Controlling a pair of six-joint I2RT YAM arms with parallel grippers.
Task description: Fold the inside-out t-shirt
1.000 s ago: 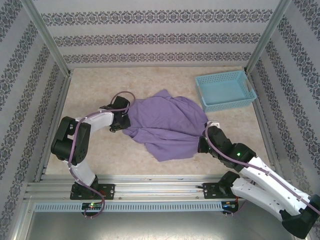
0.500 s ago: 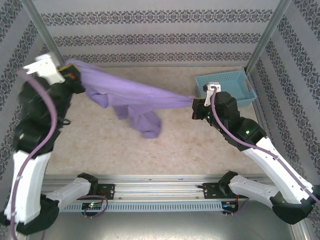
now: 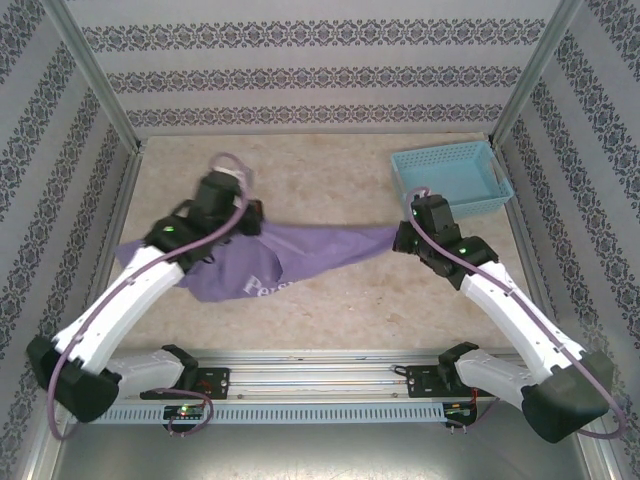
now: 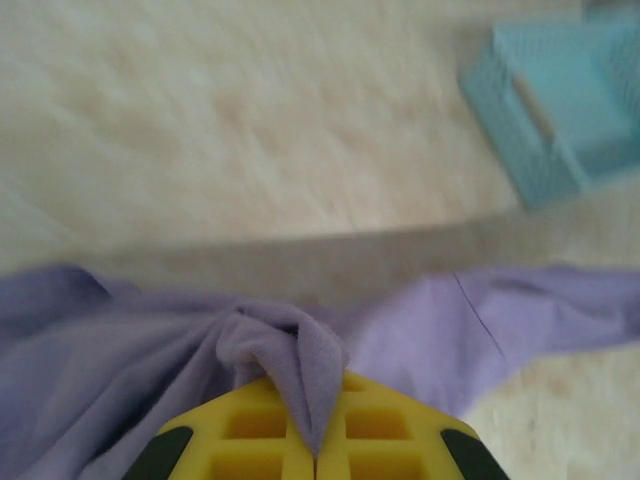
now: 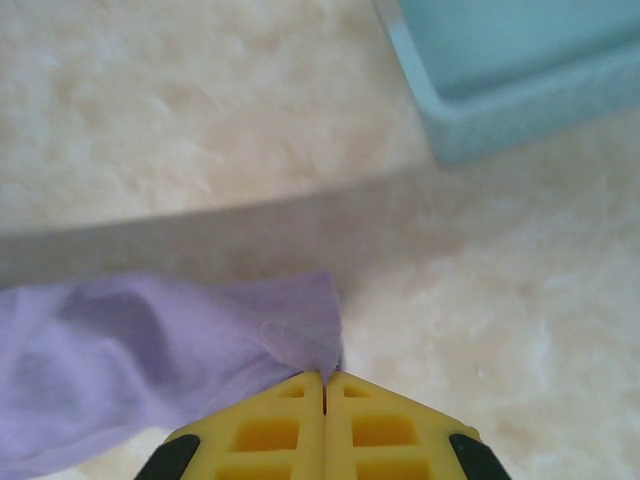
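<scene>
On the left wrist camera my left gripper (image 4: pixel 318 440) had its jaws pressed shut, with a pinched ridge of lavender cloth rising from between the yellow pads. On the right wrist camera my right gripper (image 5: pixel 324 385) was closed just as tightly on a thin corner of the same cloth. Between the two grips the inside-out t-shirt (image 3: pixel 300 255) ran as a long, narrowing band across the middle of the table (image 3: pixel 330 180). It was widest by the left gripper and tapered to a point at the right one. Both wrist views showed a soft band of shadow on the table beyond the cloth, so I judged that the span was held a little off the surface rather than lying on it. I could not tell how much of the bunched part toward the left edge was resting down. Pale lettering (image 3: pixel 265 290) showed on the near fold of that bunch. I took the wide two-point hold as a way to pull the shirt open and flat before laying it down to fold, and it was still far from flat. The light blue lattice basket (image 3: pixel 447 185) sat in the far right corner, near the right gripper but not touching it or the shirt.
</scene>
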